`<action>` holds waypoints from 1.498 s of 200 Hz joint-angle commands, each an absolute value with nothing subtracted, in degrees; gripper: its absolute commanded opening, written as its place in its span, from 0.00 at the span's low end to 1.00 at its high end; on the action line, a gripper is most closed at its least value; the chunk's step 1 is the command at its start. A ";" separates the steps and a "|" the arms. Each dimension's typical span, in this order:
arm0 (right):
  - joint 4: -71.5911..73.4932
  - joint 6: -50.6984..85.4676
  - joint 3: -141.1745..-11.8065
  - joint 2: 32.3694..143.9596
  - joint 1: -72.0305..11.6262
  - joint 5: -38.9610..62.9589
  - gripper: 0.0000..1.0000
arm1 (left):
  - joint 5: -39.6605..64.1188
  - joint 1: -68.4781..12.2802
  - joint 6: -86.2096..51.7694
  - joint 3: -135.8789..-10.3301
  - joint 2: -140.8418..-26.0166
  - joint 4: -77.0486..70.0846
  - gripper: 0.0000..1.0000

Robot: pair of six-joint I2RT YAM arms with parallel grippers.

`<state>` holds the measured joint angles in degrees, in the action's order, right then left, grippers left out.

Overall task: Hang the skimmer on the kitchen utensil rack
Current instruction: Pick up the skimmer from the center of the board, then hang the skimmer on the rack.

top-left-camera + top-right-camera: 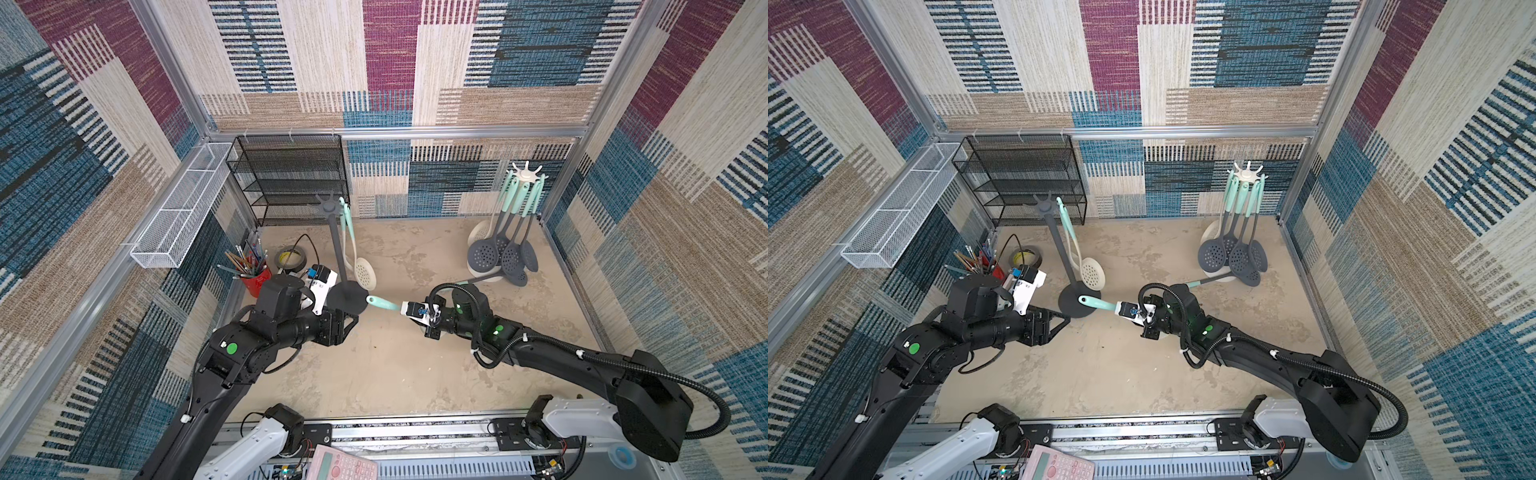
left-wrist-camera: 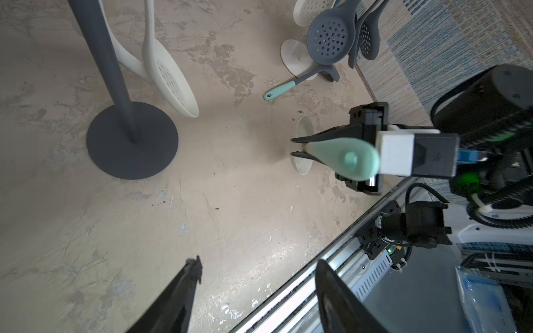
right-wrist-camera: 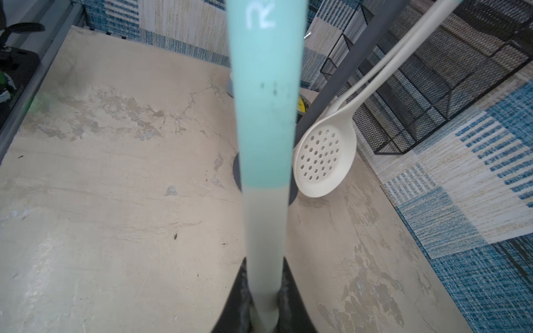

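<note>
Right gripper (image 2: 294, 147) pinches the mint-handled cream plastic skimmer (image 1: 382, 304) low on its shaft, mid-air, so the loop end stays free for the nearby dark grey pole rack (image 1: 337, 245). Left gripper (image 2: 258, 261) gapes wide, empty.

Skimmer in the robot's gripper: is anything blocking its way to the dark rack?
Nothing visible. The skimmer, held by the right gripper, has open space to the dark rack. Cream skimmers hang on one side; the other hooks look free.
</note>
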<state>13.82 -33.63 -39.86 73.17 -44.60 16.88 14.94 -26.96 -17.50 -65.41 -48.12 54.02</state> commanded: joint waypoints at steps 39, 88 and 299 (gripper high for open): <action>17.24 -20.03 -49.05 77.45 -44.65 11.86 0.05 | 12.66 -25.54 -19.42 -61.39 -46.85 49.10 0.68; 14.47 -9.55 -56.74 79.75 -44.65 8.67 0.05 | 11.11 -25.13 -18.12 -57.57 -46.80 46.01 0.69; -6.06 3.53 -82.97 98.98 -50.27 6.47 0.09 | 9.18 -24.69 -15.60 -52.82 -46.33 43.24 0.69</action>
<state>-4.67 1.98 -82.50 98.43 -50.17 7.79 9.21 -24.71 -16.75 -52.60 -46.48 43.92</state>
